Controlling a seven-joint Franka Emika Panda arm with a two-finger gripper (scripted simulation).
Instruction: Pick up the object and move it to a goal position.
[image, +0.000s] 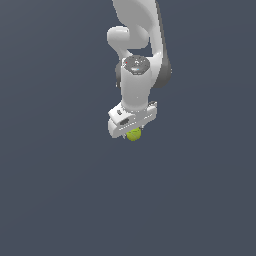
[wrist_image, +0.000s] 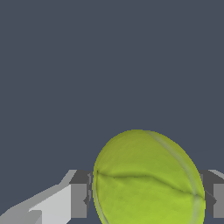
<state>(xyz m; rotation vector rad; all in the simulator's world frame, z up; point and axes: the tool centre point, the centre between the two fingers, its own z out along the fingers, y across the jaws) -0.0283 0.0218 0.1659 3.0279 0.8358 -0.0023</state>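
Your view took in, first, a flat slate-grey background that filled both pictures with no edge or seam on it. Against it, in the exterior view, your white arm (image: 136, 55) came down from the upper edge: a thick upper link, a rounded elbow joint, then a wrist cylinder with a dark grey cap pointing toward the camera, and dark collars on either side of that wrist.

Below the wrist sat the claw (image: 133, 134), its broad white body tilted so the end toward the exterior view's left hung a little lower. You could see only a sliver of the fingers from outside, since the body hid them.

Smallest of all was the ball (image: 133, 134), yellow-green, tucked directly under the claw's body and narrower than it, with most of it peeking out. From the wrist camera the ball (wrist_image: 148, 179) loomed large between the two fingers (wrist_image: 79, 199), a dark seam line curving across it and a paler one arcing along one side. Each finger pad pressed flush against a flank of the ball, so you had the claw clenched on the ball.
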